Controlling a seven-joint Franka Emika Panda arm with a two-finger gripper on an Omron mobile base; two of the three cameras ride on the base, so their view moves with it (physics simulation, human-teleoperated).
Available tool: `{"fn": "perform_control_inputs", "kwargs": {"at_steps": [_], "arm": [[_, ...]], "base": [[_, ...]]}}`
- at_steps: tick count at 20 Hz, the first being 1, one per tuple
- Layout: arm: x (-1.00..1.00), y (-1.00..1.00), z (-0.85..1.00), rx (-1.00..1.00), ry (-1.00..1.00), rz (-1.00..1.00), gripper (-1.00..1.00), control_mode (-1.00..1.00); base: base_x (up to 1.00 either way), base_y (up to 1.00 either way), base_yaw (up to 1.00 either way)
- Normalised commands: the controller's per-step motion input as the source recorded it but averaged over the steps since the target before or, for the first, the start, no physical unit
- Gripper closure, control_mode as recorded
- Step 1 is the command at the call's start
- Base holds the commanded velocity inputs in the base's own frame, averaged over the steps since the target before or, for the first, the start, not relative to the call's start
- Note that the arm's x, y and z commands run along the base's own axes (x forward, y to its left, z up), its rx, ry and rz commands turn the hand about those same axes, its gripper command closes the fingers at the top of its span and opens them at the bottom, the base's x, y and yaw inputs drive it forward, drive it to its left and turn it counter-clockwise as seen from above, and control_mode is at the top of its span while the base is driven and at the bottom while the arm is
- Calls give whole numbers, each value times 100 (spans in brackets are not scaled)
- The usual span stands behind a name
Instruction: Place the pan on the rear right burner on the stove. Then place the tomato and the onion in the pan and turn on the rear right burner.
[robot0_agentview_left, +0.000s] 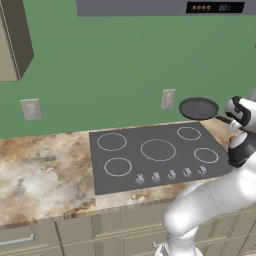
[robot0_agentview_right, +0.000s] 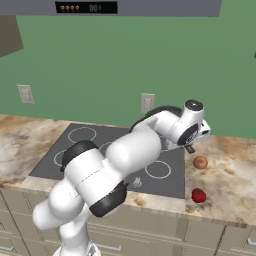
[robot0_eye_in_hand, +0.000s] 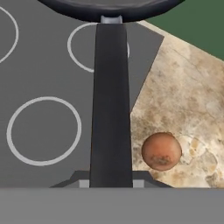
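The gripper (robot0_eye_in_hand: 111, 181) clamps the pan (robot0_agentview_left: 198, 108) by its handle, lifted. The rear right burner (robot0_agentview_left: 189, 133) waits; onion (robot0_agentview_right: 200, 162) and tomato (robot0_agentview_right: 199, 195) sit on the counter.

In the hand view, the round dark grey frying pan (robot0_eye_in_hand: 109, 8) is running off the top edge, leaving just its near rim and long black handle (robot0_eye_in_hand: 111, 105) showing, and that handle is covering part of a small white burner ring (robot0_eye_in_hand: 78, 57) on the dark glass cooktop (robot0_eye_in_hand: 43, 74). From the right base camera, the white robot arm (robot0_agentview_right: 145, 142) is blocking most of the pan and the cooktop's far right corner, while the two-finger gripper is lying hidden behind the wrist. In the left base view the arm is running off the right edge.
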Motion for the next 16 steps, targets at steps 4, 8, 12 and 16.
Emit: {"fn": "perform_control_inputs", "kwargs": {"at_steps": [4,8,12,16], "arm": [[0,0,1,0,1,8,100,-100],[2,0,0,0,0,1,100,-100],[23,0,-8,-3,0,0,100,-100],[30,0,-22,-2,0,0,100,-100]], "base": [[0,0,0],[0,0,0],[0,0,0],[0,0,0]]}}
